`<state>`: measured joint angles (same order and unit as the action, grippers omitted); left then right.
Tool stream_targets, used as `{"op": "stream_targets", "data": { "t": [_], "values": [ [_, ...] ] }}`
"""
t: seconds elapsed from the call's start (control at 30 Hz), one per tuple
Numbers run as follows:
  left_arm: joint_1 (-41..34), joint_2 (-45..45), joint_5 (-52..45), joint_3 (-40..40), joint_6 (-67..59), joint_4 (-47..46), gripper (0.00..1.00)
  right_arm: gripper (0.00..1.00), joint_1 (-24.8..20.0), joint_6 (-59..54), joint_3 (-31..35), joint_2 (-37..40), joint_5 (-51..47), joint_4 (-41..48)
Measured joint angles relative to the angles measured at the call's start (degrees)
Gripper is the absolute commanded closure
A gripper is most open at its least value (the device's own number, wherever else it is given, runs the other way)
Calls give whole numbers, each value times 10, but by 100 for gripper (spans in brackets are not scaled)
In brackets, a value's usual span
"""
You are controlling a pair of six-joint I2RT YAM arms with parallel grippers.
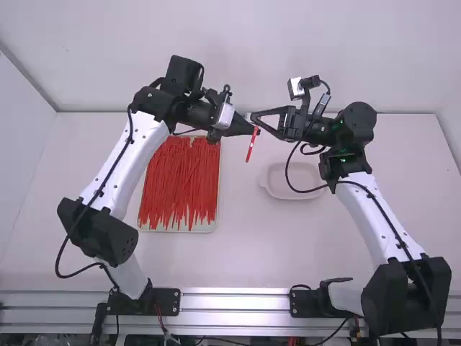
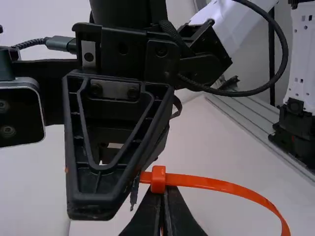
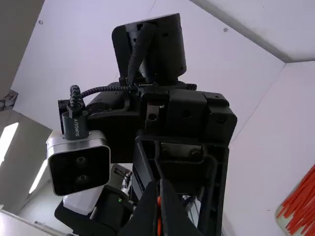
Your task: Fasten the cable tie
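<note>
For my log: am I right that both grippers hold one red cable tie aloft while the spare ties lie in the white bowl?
Not quite: in the high view the spare ties lie on the flat tray beside the white bowl. The rest is right.

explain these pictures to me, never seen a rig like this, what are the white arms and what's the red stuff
Two white robot arms stand at a white table. The high view looks down from behind them; the other two pictures come from a camera on each wrist. On the table lie a tray of spare red ties and a white dish. Above it, the left gripper and the right gripper meet, both shut on one red cable tie.
</note>
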<state>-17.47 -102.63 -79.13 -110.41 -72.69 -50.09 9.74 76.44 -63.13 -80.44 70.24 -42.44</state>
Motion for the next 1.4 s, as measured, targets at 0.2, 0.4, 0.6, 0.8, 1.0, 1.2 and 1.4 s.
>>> {"op": "stream_targets", "data": {
  "t": [0.2,0.4,0.6,0.8,1.0,1.2,1.4],
  "values": [
    [0,1,2,5,0,-6,98,100,0,1,1,0,5,2],
    [-1,11,-9,52,26,50,98,100,0,12,10,-9,16,-23],
    [-1,21,-23,114,76,123,98,100,-11,36,18,-15,21,-57],
    [-3,23,-23,191,136,197,98,100,-15,57,18,-15,27,-82],
    [-2,23,-21,251,195,255,98,100,-15,66,18,-15,29,-82],
    [-2,23,-10,290,235,268,98,100,-15,74,18,-15,30,-84],
    [-2,23,-7,319,245,263,98,100,-15,76,17,-15,39,-84]
  ]
}}
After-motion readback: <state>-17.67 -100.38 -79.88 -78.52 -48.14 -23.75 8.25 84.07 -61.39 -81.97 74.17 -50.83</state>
